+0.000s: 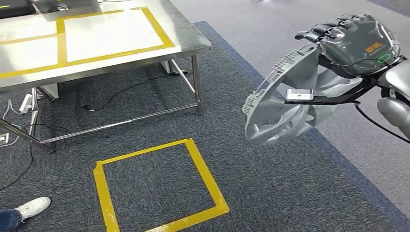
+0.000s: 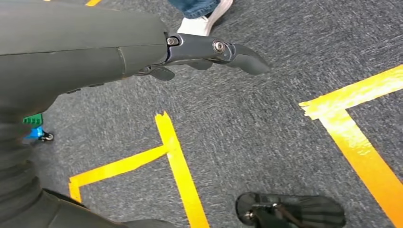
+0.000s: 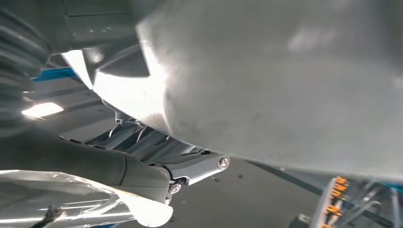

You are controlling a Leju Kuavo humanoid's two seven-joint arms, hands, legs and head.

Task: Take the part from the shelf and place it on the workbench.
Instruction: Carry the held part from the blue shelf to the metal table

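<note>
The part (image 1: 275, 113), a grey moulded plastic piece with ribbed edges, is held in the air by the right hand (image 1: 355, 41), fingers curled over its upper edge, well apart from the workbench (image 1: 191, 41). The workbench is a steel table marked with yellow tape rectangles (image 1: 116, 31). Dark grey carpet (image 1: 270, 193) carries a yellow tape square (image 1: 157, 186). The left hand (image 2: 204, 52) hangs over the carpet, fingers extended, holding nothing. A person's white shoe (image 1: 33, 208) stands nearby

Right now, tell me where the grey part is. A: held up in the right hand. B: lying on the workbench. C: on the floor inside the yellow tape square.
A: the right hand grips the grey part in the air, apart from the workbench.
</note>
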